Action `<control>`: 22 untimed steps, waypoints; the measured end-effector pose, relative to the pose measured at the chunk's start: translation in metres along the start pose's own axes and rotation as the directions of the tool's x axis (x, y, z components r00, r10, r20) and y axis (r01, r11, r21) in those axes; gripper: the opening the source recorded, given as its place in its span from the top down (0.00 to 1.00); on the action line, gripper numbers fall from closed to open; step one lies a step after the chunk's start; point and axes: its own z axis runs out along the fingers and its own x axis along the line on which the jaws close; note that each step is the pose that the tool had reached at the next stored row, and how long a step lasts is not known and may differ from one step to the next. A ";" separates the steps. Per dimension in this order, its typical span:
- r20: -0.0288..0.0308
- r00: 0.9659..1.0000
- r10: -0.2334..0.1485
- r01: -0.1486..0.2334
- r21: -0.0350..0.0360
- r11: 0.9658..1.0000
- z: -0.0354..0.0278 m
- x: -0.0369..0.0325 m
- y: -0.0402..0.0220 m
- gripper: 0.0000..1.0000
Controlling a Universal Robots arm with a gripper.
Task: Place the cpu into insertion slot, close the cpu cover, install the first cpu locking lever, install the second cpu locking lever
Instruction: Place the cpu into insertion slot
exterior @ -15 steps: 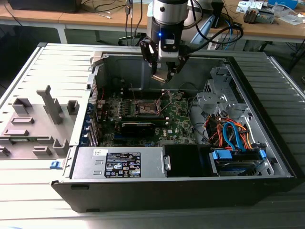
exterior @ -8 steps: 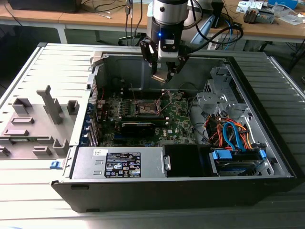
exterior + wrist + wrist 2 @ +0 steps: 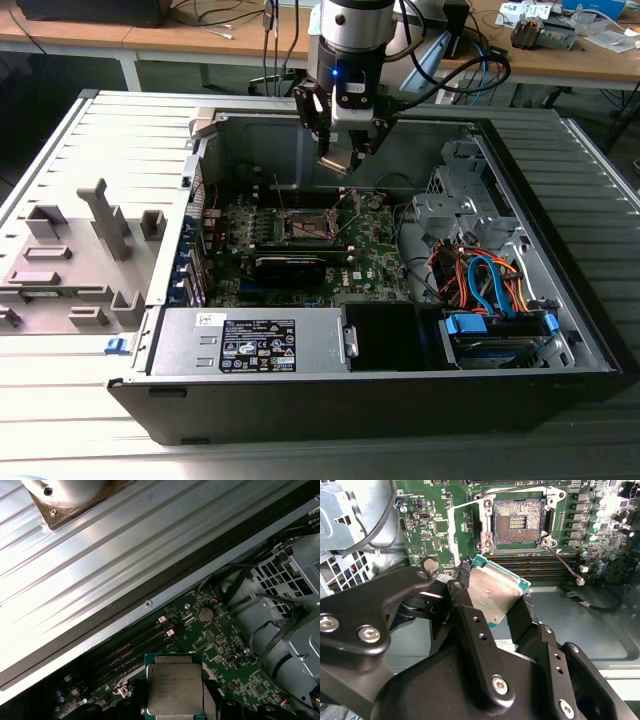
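My gripper (image 3: 345, 152) hangs over the open computer case, shut on the cpu (image 3: 495, 592), a flat square chip with a silver-grey top and green edge. In both wrist views the black fingers (image 3: 470, 615) press on two opposite sides of the cpu (image 3: 174, 685). The insertion slot (image 3: 517, 522) lies uncovered on the green motherboard, dark centre and contacts showing, a short way beyond the chip. In the exterior view the slot (image 3: 310, 228) is below and slightly to that view's left of the gripper. The cpu cover is swung off the slot, and only its hinge edge (image 3: 520, 485) seems to show. Thin wire levers (image 3: 565, 565) stand loose beside the slot.
Long black memory slots (image 3: 530, 567) run between chip and socket. A drive cage with orange and blue cables (image 3: 490, 285) fills the case at the exterior view's right, and a power supply (image 3: 250, 340) sits at the front. A grey fixture tray (image 3: 80, 260) lies outside the case.
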 end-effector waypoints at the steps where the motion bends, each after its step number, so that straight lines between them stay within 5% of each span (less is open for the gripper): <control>1: 0.000 1.000 0.001 -0.001 0.000 1.000 0.0000 0.0000 0.0000 0.45; 22: 0.002 1.000 0.031 -0.031 -0.001 1.000 0.0012 0.0000 -0.0001 0.45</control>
